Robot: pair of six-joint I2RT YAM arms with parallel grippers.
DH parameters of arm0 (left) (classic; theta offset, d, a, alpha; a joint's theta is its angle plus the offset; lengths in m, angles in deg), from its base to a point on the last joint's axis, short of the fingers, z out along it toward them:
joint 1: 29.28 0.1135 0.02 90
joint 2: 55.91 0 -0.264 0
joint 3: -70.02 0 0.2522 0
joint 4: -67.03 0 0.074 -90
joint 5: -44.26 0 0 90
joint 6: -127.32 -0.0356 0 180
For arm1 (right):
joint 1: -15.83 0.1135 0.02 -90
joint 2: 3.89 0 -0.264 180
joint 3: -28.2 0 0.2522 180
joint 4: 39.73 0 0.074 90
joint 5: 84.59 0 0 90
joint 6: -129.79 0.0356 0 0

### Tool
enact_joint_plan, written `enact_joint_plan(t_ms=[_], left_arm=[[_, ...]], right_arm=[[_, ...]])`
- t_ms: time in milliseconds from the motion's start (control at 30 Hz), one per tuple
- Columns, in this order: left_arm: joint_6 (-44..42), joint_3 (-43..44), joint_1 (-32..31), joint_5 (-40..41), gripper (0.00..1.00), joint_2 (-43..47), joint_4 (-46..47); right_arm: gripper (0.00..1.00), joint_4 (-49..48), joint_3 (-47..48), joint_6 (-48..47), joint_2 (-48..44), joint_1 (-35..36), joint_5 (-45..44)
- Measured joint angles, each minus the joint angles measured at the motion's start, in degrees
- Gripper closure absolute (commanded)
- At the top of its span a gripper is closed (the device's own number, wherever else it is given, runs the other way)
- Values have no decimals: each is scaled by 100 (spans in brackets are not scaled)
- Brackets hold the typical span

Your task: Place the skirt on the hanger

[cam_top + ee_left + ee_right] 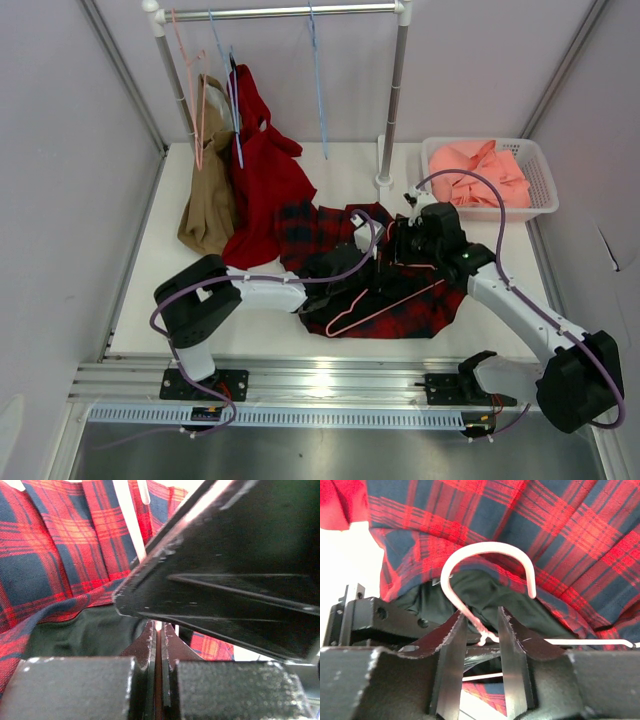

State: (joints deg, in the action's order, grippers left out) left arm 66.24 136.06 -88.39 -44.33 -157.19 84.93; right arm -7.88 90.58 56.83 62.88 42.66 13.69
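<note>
The plaid skirt [400, 318] lies crumpled on the table's middle, with the pink hanger [400, 299] lying on top of it. My right gripper [400, 250] is open. In the right wrist view its jaws [480, 625] straddle the hanger's twisted neck, the curved hook [490, 547] lies over the plaid [560, 525], and black lining [485, 595] shows beneath. My left gripper [352, 262] is just left of the right one. In the left wrist view its jaws [159, 630] are shut with a thin red strip of cloth between them, at the skirt's edge [50, 545]. A hanger wire [129, 520] crosses above.
A clothes rail [280, 12] stands at the back with light-blue hangers [318, 80], another pink hanger [190, 70], a tan garment [205, 200] and a plain red garment [262, 180]. A white basket [540, 205] holding salmon-pink cloth sits at the back right. The right gripper's body [240, 580] fills the upper right of the left wrist view.
</note>
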Motion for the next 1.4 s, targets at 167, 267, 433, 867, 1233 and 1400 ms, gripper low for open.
enact_joint_plan(t_ms=[167,267,433,867,1233,1400], left_arm=[[-103,52,0,-39,100,0,-105],[-162,76,4,-39,100,0,-164],[-254,111,9,-98,87,0,-317],[-306,-190,50,142,55,317,-586],[-505,-678,332,-267,52,1233,-844],[-654,-807,361,-669,52,1307,-1040]], right_arm=[[84,-24,-2,-68,20,129,-219],[100,-37,-2,-221,20,205,-426],[100,-44,-79,-400,17,286,-625],[100,-92,-190,-372,-74,323,-962],[100,-186,-236,-361,-90,323,-1045],[100,-227,-278,-361,-129,321,-1043]])
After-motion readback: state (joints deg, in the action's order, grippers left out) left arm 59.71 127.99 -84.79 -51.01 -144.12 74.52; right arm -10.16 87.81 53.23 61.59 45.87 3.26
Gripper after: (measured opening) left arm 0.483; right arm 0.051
